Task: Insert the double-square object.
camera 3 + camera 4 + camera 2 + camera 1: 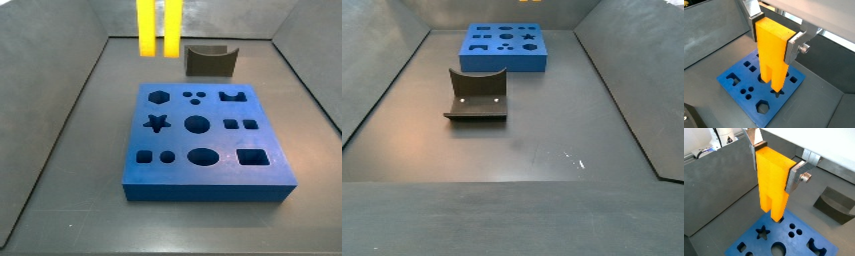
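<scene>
My gripper (774,165) is shut on the solid upper part of the double-square object (771,183), a tall bright yellow block whose two square prongs point down. Both wrist views show it held clear above the blue board (754,245), also seen under the gripper (774,39) and the block (772,55) as the board (734,80). In a side view only the two prongs (158,30) show, hanging at the top edge beyond the board's (201,170) far left; the gripper is out of frame there. The board has a pair of small square holes (237,124).
A dark grey U-shaped block (211,60) stands on the floor behind the board; it also shows in a side view (476,95) and a wrist view (836,204). Grey walls close in the floor on all sides. The board (505,48) has several other shaped holes.
</scene>
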Controlling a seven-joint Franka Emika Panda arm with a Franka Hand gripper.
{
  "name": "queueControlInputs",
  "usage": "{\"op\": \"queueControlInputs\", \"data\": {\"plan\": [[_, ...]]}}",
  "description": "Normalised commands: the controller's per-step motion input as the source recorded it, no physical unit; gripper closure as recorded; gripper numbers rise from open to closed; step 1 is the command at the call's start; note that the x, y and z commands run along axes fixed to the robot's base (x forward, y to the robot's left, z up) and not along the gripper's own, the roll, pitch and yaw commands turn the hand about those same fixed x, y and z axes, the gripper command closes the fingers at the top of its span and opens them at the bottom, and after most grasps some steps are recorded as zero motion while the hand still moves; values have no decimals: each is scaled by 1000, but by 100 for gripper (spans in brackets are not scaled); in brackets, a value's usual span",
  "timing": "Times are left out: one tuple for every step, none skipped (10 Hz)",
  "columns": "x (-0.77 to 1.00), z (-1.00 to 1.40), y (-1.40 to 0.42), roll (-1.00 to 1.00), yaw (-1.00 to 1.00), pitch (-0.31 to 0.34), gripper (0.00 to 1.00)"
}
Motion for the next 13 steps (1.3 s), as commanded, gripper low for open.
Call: {"op": "queueControlInputs", "data": {"plan": [[509,-469,-483,53,206,0,100],[823,-563,-383,0,197,0,100],[886,-523,-274,0,146,0,100],[911,-426,-174,21,126,0,100],[969,-266,-131,143,103,0,100],[997,-77,-149,311,89,83,100],[1000,-6,-154,314,83,74,100],[1000,0,-263,256,31,50,100],[1000,-9,-286,243,0,51,100],[1000,-89,-257,216,0,80,100],[997,-174,-217,160,0,176,100],[957,-200,-180,151,0,231,100],[997,-163,-83,113,0,220,100]]}}
